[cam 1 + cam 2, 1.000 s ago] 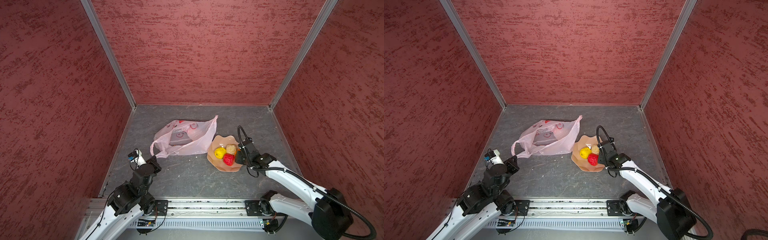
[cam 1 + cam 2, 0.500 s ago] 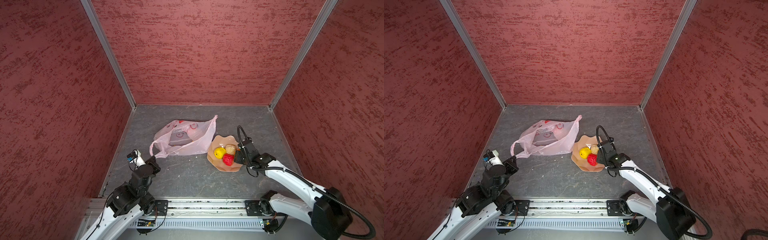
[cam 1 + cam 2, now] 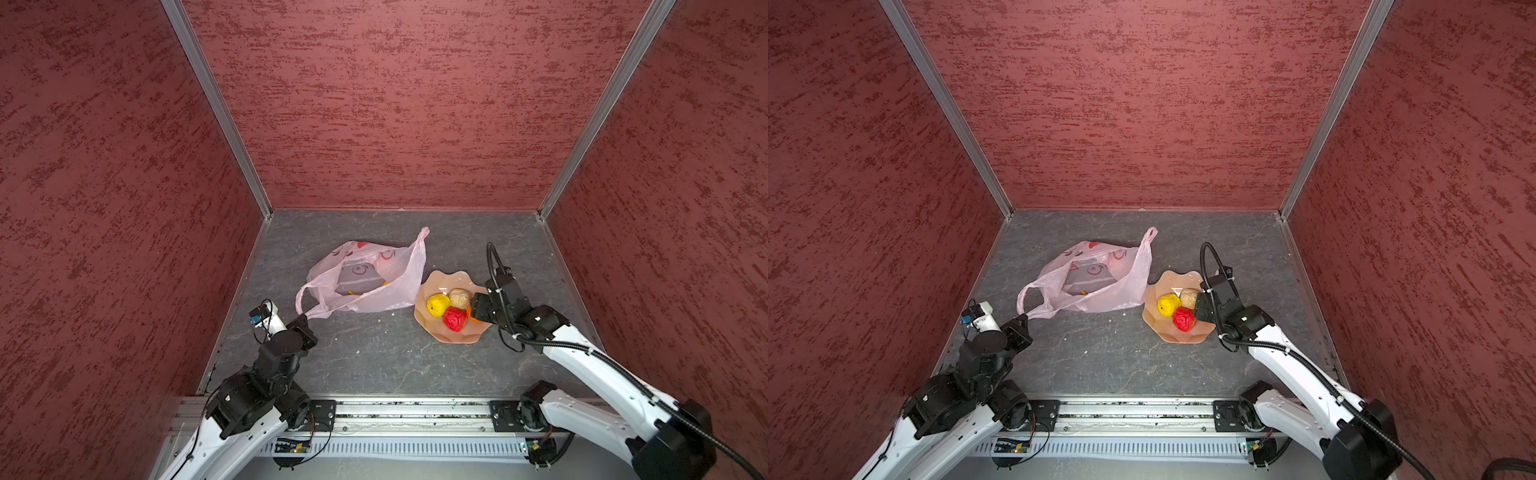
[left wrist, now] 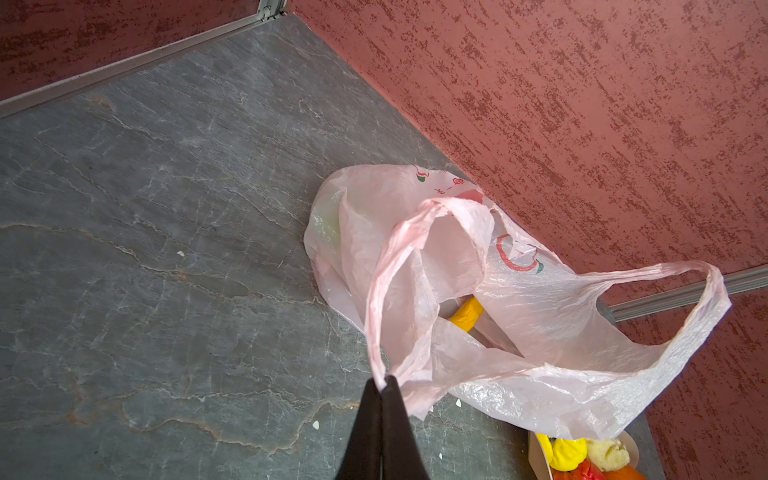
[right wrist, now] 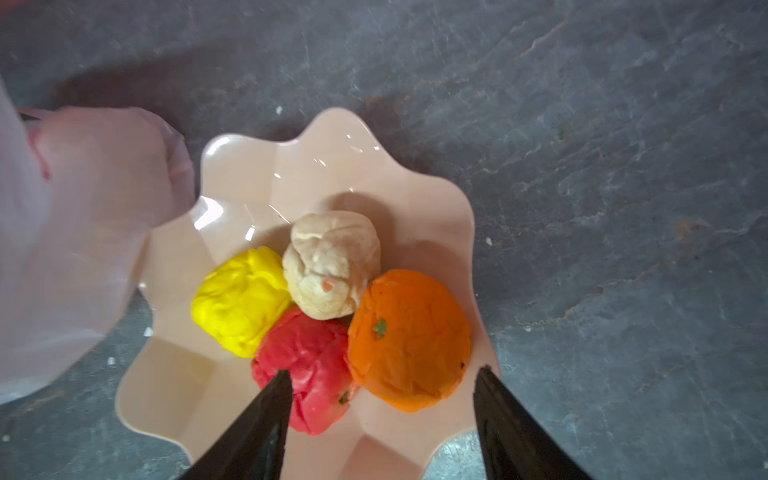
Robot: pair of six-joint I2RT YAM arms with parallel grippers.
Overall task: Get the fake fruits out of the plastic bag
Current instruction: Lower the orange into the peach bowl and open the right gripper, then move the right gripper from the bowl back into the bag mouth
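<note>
The pale-pink plastic bag lies crumpled mid-floor, its mouth gaping. My left gripper is shut on one loop handle, pulled taut toward the front left. A yellow banana shows inside the bag. To the bag's right, the peach dish holds a yellow ball, a beige lumpy piece, a red ball and an orange ball. My right gripper hangs open over the dish, its fingers straddling the orange ball without touching it.
Red textured walls close in the grey stone floor at the back and on both sides. The bag's second handle stands up toward the back wall. The arm rail runs along the front edge.
My right gripper's jaws have spread wider over the dish. The left gripper has drawn slightly back toward the front left, still gripping the bag handle.
</note>
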